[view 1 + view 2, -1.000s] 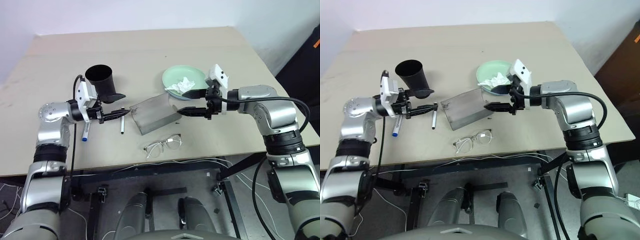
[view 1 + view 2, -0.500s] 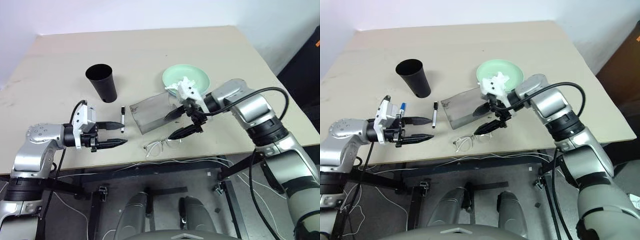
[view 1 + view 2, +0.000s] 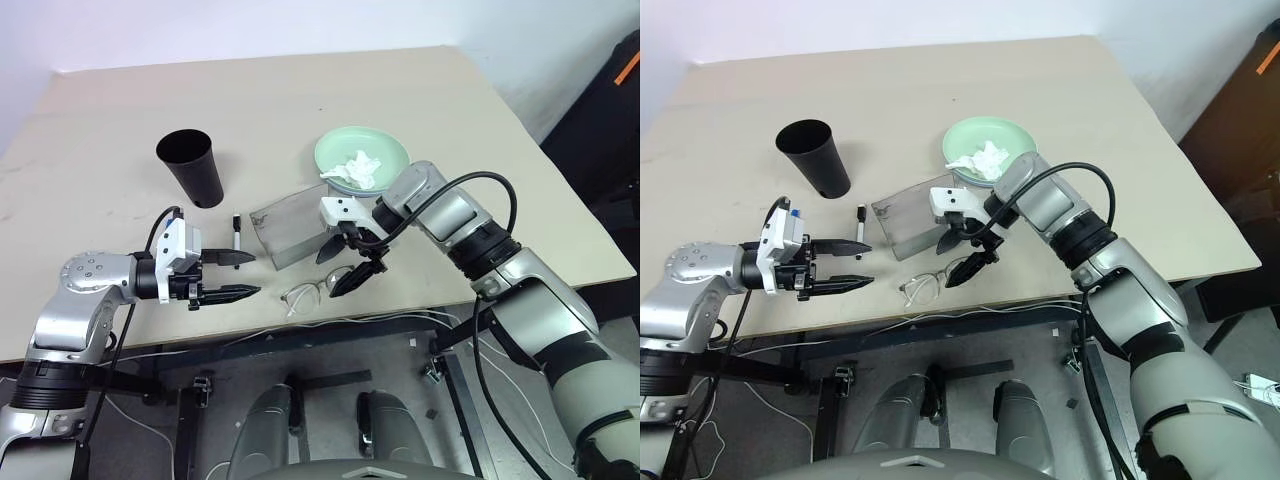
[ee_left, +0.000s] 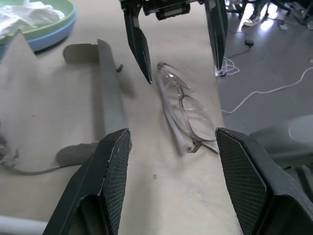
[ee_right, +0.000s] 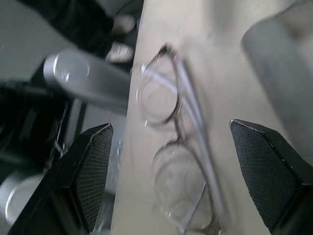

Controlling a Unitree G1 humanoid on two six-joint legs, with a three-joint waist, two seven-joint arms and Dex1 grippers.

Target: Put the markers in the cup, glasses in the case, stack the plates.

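The wire-rimmed glasses [image 3: 315, 292] lie near the table's front edge, just in front of the grey case [image 3: 290, 225]. My right gripper [image 3: 330, 275] points down over them, open, its fingers either side of the glasses' right end [image 4: 183, 103]. Level with the glasses and to their left, my left gripper [image 3: 250, 274] is open and empty, aimed at them. A white marker with a black cap [image 3: 236, 228] lies between the case and the black cup [image 3: 190, 165]. A blue marker cap [image 3: 797, 212] peeks out behind my left wrist. The mint plate [image 3: 385, 150] sits on the blue plate [image 4: 49, 39].
A crumpled white tissue [image 3: 360, 165] lies in the mint plate. The case stands with its lid raised. The table's front edge [image 3: 400, 305] runs just below the glasses, with cables and a frame underneath. Bare tabletop [image 3: 300, 100] stretches behind the cup and plates.
My right gripper swung from beside the plates down over the glasses and tipped downward. My left gripper drew back from the cup toward the front edge, leaving the markers on the table.
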